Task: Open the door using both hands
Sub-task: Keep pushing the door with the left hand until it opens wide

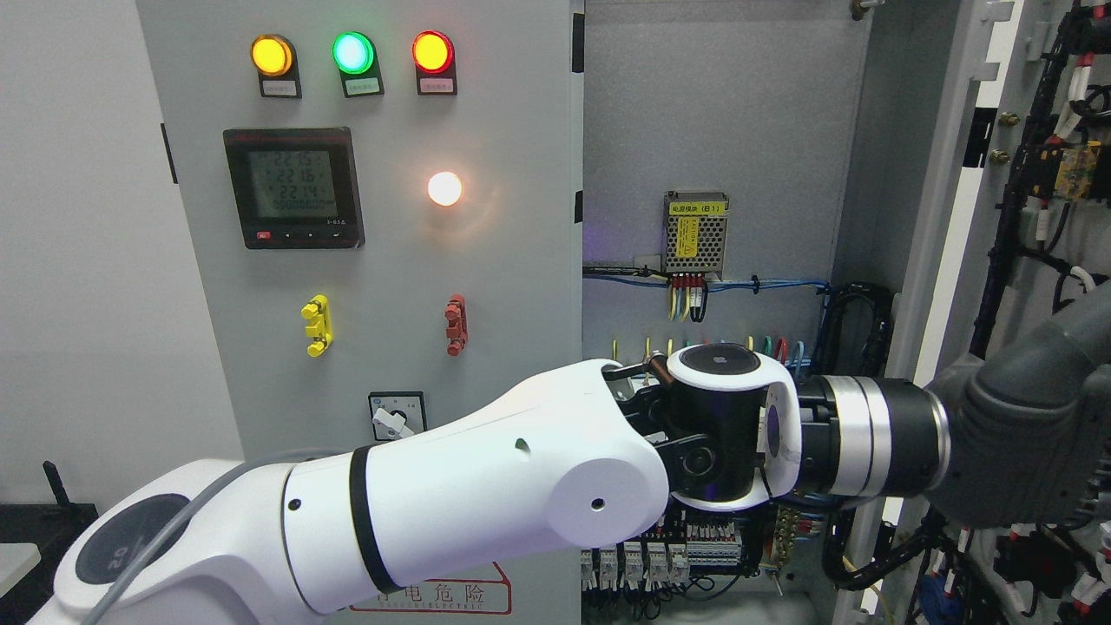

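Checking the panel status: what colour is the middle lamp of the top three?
Green, clearest in the head view.

I see the left arm [469, 495] coming in from the lower left corner and stretching across to the right side of the view. Its white forearm shell rises gently, ringed by a black band. At the wrist [729, 425], a black joint sits inside a white fork-shaped bracket, followed by a silver and black cylindrical collar. Beyond it is a dark grey bulk that I take to be the left hand [1024, 425], seen from behind and cut off by the right edge. I cannot tell its grip from here.
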### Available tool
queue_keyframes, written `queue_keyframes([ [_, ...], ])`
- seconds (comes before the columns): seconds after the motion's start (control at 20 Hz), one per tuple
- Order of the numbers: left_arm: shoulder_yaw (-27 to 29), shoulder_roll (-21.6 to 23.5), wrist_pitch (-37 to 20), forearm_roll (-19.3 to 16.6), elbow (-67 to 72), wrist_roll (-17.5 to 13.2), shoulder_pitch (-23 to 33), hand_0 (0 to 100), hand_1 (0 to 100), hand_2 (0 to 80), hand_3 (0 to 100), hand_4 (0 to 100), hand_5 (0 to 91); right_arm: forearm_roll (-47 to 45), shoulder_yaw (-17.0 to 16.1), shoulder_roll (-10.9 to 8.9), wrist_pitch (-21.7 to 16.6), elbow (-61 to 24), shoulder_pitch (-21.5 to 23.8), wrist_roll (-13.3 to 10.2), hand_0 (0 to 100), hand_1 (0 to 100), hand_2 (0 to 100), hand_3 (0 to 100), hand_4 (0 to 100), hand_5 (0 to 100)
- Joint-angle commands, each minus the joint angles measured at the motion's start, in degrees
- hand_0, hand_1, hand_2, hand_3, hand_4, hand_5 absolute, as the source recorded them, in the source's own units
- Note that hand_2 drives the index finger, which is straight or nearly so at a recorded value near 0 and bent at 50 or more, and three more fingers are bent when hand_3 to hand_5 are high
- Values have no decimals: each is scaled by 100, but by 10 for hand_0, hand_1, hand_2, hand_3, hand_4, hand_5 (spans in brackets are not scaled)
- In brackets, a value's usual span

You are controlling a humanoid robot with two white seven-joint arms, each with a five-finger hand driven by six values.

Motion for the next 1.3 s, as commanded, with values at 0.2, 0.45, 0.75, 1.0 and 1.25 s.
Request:
queue_keyframes([
  [0.2,-2,-272,-79,-2,121,451,-14,0,0,0,0,0,0,0,0,-1,0,1,-4,7,379,0,0,0,0,0],
  [0.45,-2,-272,-124,-2,94,540,-14,0,0,0,0,0,0,0,0,-1,0,1,-4,-2,379,0,0,0,0,0],
  [0.75,-2,-263,-106,-2,86,531,-14,0,0,0,0,0,0,0,0,-1,0,1,5,-2,379,0,0,0,0,0],
  [1.0,-2,-167,-36,-2,112,435,-14,0,0,0,0,0,0,0,0,-1,0,1,-4,7,379,0,0,0,0,0],
  [1.25,-20,473,-18,16,95,127,47,0,0,0,0,0,0,0,0,-1,0,1,-4,-2,379,0,0,0,0,0],
])
